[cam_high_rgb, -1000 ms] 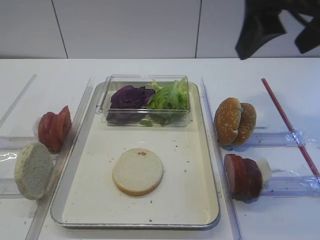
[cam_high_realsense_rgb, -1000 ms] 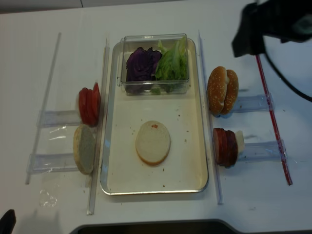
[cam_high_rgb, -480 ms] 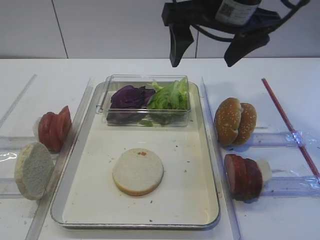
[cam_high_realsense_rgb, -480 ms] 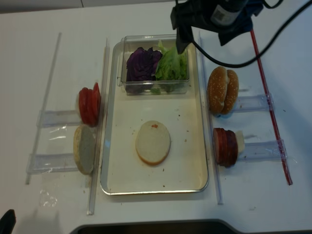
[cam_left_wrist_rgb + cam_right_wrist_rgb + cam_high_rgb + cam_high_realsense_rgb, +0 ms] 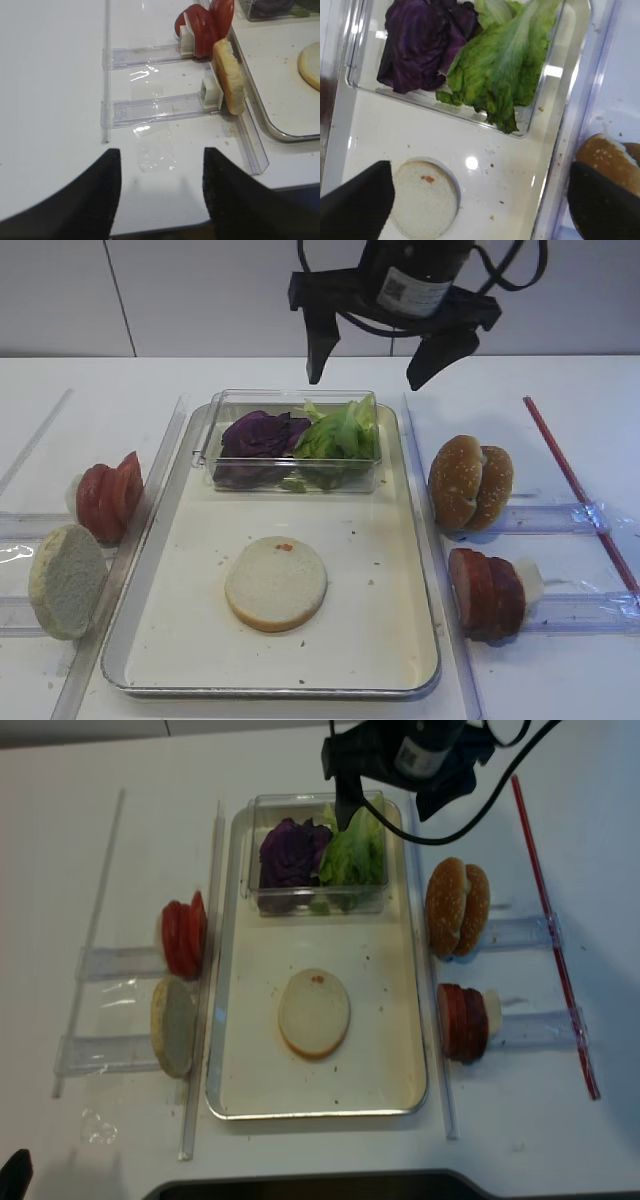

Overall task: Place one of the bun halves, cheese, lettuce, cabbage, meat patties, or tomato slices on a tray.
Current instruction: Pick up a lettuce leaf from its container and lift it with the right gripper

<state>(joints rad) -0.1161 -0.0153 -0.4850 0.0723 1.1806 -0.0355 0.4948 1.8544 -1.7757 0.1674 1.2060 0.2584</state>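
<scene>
In the exterior high view, your right tool (image 5: 378, 362) hangs in the air with its two fingers spread wide and nothing between them. Directly below it stands the clear plastic box (image 5: 292, 440), at the far end of the tray (image 5: 420, 580). In the box, the lettuce (image 5: 340, 432) lies under the tool and the purple cabbage (image 5: 262, 432) to the left of its left finger. Further toward you from the tool, a pale bun half (image 5: 276, 582) lies flat on the tray. To the right of the tool and lower, on the desk (image 5: 560, 400), stand the sesame bun halves (image 5: 469, 482) and, nearer to you, the meat patties (image 5: 488, 592).

In the right wrist view, the dark fingertips (image 5: 355, 207) sit at both lower corners, wide apart. Between them you see the lettuce (image 5: 506, 60) and the flat bun half (image 5: 424, 197).

In the left wrist view, the left tool (image 5: 161, 185) is well above the desk, spread and empty. Ahead of it, a little to the right, the tomato slices (image 5: 210, 27) and another bun half (image 5: 230, 77) stand on edge in clear holders (image 5: 155, 107).

In the realsense view, the right tool (image 5: 385, 805) is above the lettuce (image 5: 355, 850), well apart from the tomato slices (image 5: 183, 933).
</scene>
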